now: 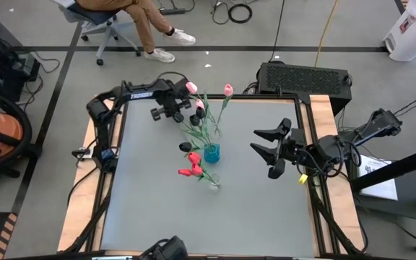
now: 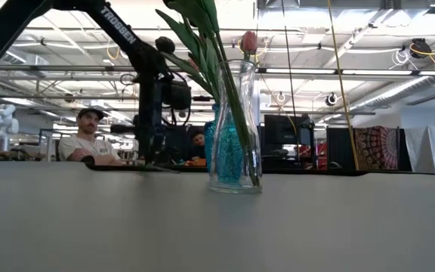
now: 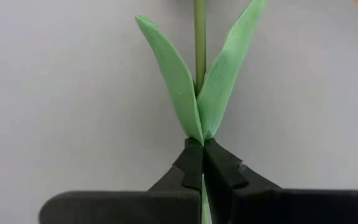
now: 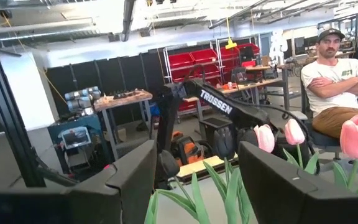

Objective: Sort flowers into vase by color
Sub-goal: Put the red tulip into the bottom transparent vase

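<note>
A blue vase stands mid-table with black flowers rising from it. Just nearer stands a clear vase holding red flowers; a dark head shows beside them. My left gripper is at the far left of the table, pointing down, shut on a green-stemmed flower. That flower's head is outside the wrist view. A pink head lies close by; whether it belongs to this flower I cannot tell. My right gripper hangs open above the table's right half, holding nothing. My left gripper pinches the flower's stem right below the base of its two leaves, between the free ends of its two fingers. The fingers come from above, pointing down. Stem and leaves run away from the fingertips over the grey table; whether the flower is clear of the table I cannot tell.
The grey tabletop is bare in front of the vases and on the near left. A black box sits behind the far right edge. People sit beyond the far edge.
</note>
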You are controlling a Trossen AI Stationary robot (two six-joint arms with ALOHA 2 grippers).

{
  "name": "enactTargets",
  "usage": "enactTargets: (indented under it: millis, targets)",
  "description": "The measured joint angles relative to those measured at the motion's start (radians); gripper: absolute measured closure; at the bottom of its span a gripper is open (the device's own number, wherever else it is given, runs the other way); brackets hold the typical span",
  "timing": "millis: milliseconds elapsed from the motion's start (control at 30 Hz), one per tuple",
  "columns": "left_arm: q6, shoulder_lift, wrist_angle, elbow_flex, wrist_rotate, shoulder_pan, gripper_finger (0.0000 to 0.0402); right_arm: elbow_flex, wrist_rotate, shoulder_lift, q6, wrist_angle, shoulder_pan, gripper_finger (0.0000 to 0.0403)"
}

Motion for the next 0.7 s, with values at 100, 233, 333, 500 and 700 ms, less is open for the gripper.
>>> enactTargets:
  millis: [100, 233, 333, 500, 700]
  targets:
    - [0.001, -0.020, -0.003, 0.000, -0.010, 0.002, 0.0397, 0.000, 0.000, 0.000, 0.000, -0.003, 0.000, 0.0184]
    - [-0.003, -0.052, -0.022, 0.000, -0.047, 0.002, 0.0397, 0.000, -0.001, 0.000, -0.003, -0.008, -0.006, 0.0184]
    - [0.002, -0.081, -0.029, 0.000, -0.072, 0.010, 0.0397, 0.000, 0.000, 0.000, -0.003, -0.008, -0.007, 0.0184]
    - [0.003, -0.142, -0.056, 0.000, -0.132, 0.030, 0.0397, 0.000, -0.001, 0.000, -0.003, -0.009, -0.006, 0.0184]
    - [0.060, -0.221, -0.055, 0.000, -0.197, 0.050, 0.0397, 0.000, -0.002, 0.000, -0.003, -0.009, -0.006, 0.0184]
